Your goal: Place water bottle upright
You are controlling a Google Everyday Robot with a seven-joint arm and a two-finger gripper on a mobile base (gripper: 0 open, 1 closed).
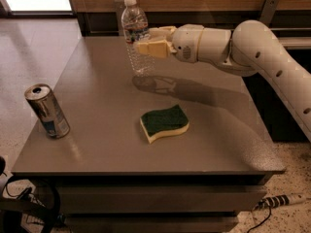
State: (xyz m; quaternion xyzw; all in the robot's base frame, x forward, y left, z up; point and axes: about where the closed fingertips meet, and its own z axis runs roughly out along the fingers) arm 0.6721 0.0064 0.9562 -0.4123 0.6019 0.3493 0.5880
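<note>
Your end effector (145,41) is clamped on the label band of the water bottle (134,19), held cap-up so that its base, directly below the grip, can meet the desk (97,130) squarely; contact cannot be confirmed.

My gripper (144,40) is at the water bottle (133,25) near the table's (228,135) far edge; only the sponge (164,123) and can (47,111) interrupt the near tabletop.

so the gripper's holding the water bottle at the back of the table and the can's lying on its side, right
No, camera view shows the can upright. The gripper does hold the water bottle at the back of the table.
</note>
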